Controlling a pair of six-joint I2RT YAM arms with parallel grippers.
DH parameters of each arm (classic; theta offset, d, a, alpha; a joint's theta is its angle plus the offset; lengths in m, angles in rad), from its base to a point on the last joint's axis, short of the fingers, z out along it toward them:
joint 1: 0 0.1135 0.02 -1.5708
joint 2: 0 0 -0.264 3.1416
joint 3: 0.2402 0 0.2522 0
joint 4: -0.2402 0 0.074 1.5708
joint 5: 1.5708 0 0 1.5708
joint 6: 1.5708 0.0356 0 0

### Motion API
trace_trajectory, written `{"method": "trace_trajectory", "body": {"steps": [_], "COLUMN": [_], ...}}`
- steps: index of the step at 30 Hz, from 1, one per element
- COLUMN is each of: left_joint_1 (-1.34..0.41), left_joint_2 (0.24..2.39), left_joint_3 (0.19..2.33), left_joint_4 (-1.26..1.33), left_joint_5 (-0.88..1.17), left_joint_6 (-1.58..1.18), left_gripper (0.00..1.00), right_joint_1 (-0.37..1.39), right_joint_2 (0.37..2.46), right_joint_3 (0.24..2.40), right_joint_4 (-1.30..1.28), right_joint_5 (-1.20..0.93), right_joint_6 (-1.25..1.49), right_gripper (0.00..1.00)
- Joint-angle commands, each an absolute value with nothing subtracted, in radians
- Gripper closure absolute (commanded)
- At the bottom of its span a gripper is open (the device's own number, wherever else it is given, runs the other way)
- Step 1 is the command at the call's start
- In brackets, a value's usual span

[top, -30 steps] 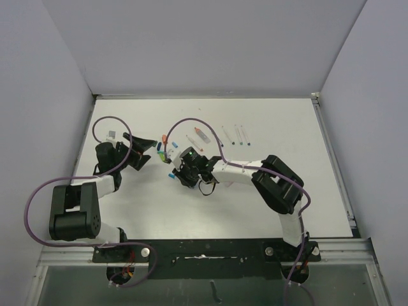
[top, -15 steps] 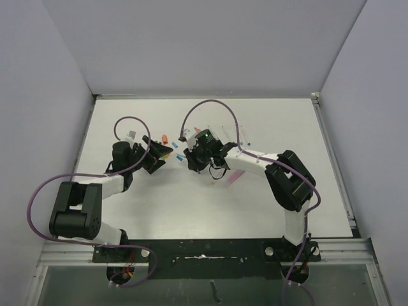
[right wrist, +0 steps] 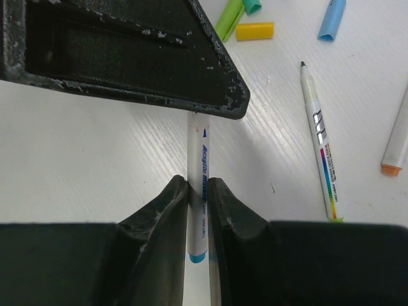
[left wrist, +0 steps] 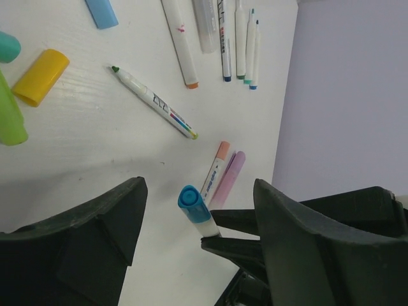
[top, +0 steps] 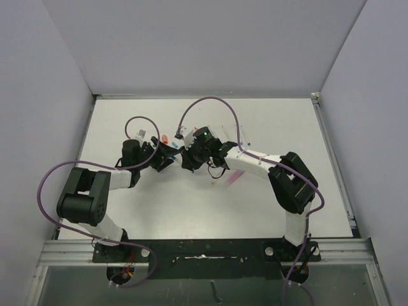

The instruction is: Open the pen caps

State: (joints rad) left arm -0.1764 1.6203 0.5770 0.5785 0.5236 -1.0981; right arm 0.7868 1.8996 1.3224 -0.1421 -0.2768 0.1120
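Now the right hand (right wrist: pixel 197 191) is clenched on a white pen (right wrist: pixel 198 150); the left hand (left wrist: pixel 199 213) gapes wide around its blue cap (left wrist: pixel 189 199)

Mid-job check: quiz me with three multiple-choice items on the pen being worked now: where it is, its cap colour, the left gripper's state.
1. The pen is: A lying loose; B pinched in the right gripper; C out of view.
2. Its cap is: A orange; B purple; C blue.
3. The left gripper is: A open, either side of the cap; B shut on the cap; C hidden.
Answers: 1 B, its jaws clamp the barrel; 2 C, blue in the left wrist view; 3 A, gaps on both sides.
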Motion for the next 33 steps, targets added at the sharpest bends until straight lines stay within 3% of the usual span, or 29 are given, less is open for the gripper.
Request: {"method": "trace_trajectory", "body": {"steps": [1,10,16,17,19,21,26,33], "left_joint_1": [-0.181,-0.191,-0.194,-0.197,-0.205,-0.215,-0.239,-0.254], "left_joint_2": [1.64,1.655,1.655,1.654,1.652,1.652,1.645,1.634], "left_joint_3": [0.618,0.605,0.601,0.602,0.607,0.613,0.628,0.645], "left_joint_4": [0.689,0.729,0.742,0.742,0.742,0.739,0.739,0.731], "left_joint_5": [0.522,0.527,0.534,0.534,0.535,0.534,0.534,0.533], "left_joint_6": [-1.11,-1.124,-1.128,-1.128,-1.127,-1.129,-1.132,-1.127], "left_gripper": [0.37,0.67,1.0,1.0,1.0,1.0,1.0,1.0], "right_joint_1": [0.788,0.785,0.779,0.777,0.776,0.776,0.775,0.775], "right_joint_2": [1.836,1.844,1.842,1.843,1.85,1.861,1.88,1.895], "right_joint_3": [1.35,1.341,1.339,1.339,1.345,1.362,1.374,1.382], "right_joint_4": [-0.079,-0.049,-0.038,-0.038,-0.043,-0.055,-0.056,-0.055], "right_joint_5": [-0.313,-0.327,-0.328,-0.328,-0.334,-0.341,-0.355,-0.37], "right_joint_6": [0.128,0.153,0.168,0.169,0.17,0.17,0.177,0.181], "right_gripper": [1.0,1.0,0.99,0.92,0.61,0.52,0.5,0.59]}}
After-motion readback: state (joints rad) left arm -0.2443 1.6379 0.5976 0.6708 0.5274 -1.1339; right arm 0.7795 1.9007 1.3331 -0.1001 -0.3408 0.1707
